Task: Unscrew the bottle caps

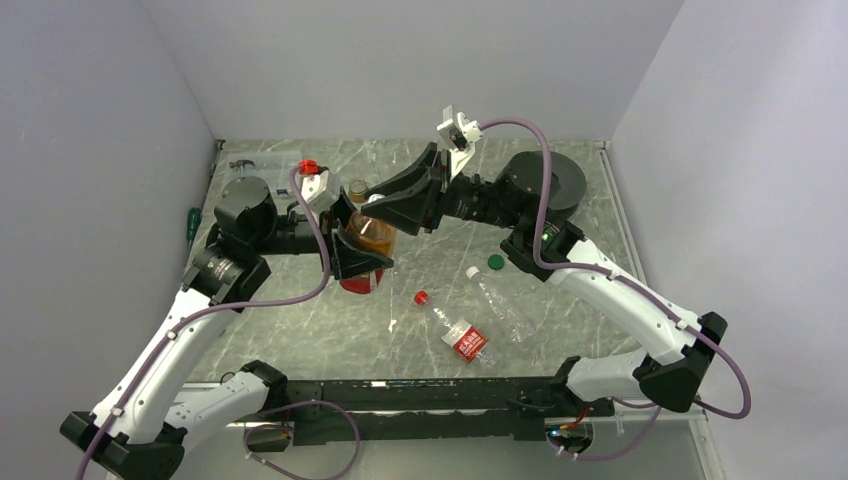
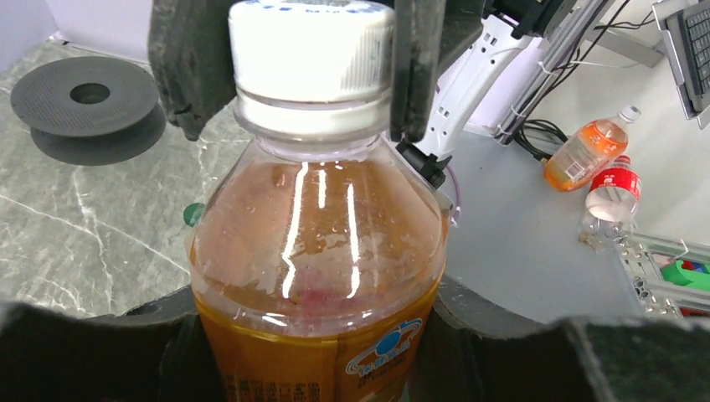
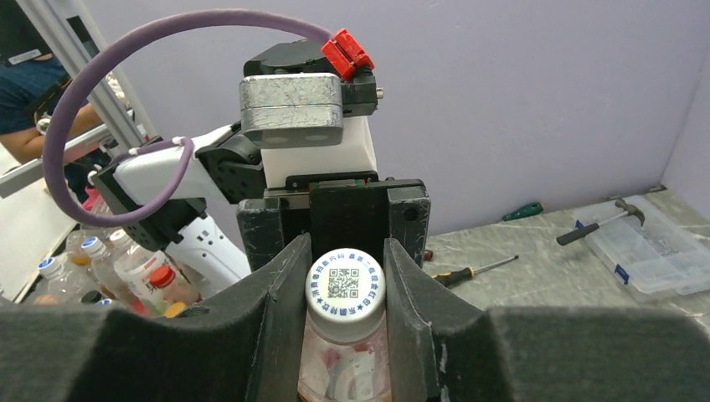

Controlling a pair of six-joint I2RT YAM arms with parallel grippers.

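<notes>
- The right gripper (image 3: 345, 314) is clamped on the white cap (image 3: 345, 289) of the amber bottle (image 2: 318, 251). One finger (image 3: 280, 310) presses the cap at 9 o'clock and the other at 3 o'clock in the right wrist view.
- The cap sits on the bottle's neck and shows a printed code on top.
- The left gripper (image 1: 355, 242) is half open around the amber bottle's body, below the shoulder. It holds the bottle above the table (image 1: 300, 320) near the middle.
- The two grippers meet head-on, the left coming from 9 o'clock and the right from 3 o'clock in the top view.
- Bottles counted: four.
  - The amber bottle is in the grippers.
  - The labelled bottle (image 1: 455, 330) lies on its side between 4 and 5 o'clock of the amber one.
  - The plain bottle (image 1: 503, 305) lies on its side at 4 o'clock, just beside the labelled one.
  - What looks like a short bottle (image 1: 357, 188) stands at 12 o'clock, just behind the grippers. Whether it has a cap cannot be told.
- Caps counted: four.
  - The white cap is in the right gripper.
  - A red cap (image 1: 421, 297) is on the labelled bottle.
  - A second white cap (image 1: 472, 271) is on the plain bottle.
  - A green cap (image 1: 495, 262) lies loose on the table at 3 o'clock of the amber bottle, near the plain bottle's neck.
- One black spool (image 1: 545, 180) lies at 2 o'clock, behind the right arm.
</notes>
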